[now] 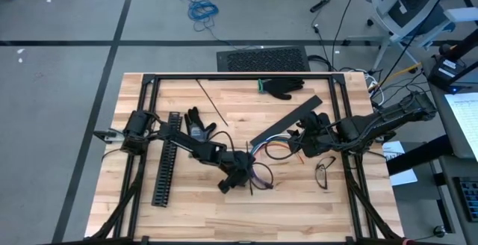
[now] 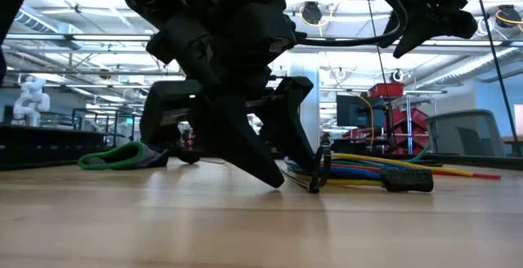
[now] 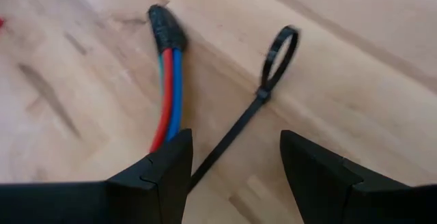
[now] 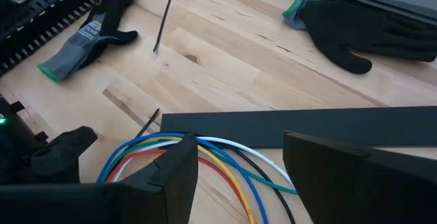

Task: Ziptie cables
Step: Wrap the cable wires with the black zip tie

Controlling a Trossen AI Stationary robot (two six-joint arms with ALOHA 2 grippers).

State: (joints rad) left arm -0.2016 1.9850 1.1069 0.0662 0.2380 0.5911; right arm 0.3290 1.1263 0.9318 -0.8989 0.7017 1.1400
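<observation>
The cables (image 1: 270,152) lie loose on the wooden table between my two arms, as coloured wires (image 4: 225,159) fanning out beside a flat black strip. One bundled end, red and blue with a black wrapped tip (image 3: 168,60), rests on the wood. A black zip tie (image 3: 263,91), closed into a small loop at its head, lies next to that end. My left gripper (image 3: 235,176) is low over the table and open, and the zip tie's tail runs between its fingers. My right gripper (image 4: 239,176) hangs open above the cables, clear of them (image 2: 433,11).
A long black slotted channel (image 1: 166,166) lies at the left. A flat black strip (image 1: 287,119) lies slanted at centre. One glove (image 1: 198,125) sits by the left arm and another (image 1: 285,87) at the far edge. A thin black rod (image 1: 213,103) and a dark wire loop (image 1: 325,174) lie nearby.
</observation>
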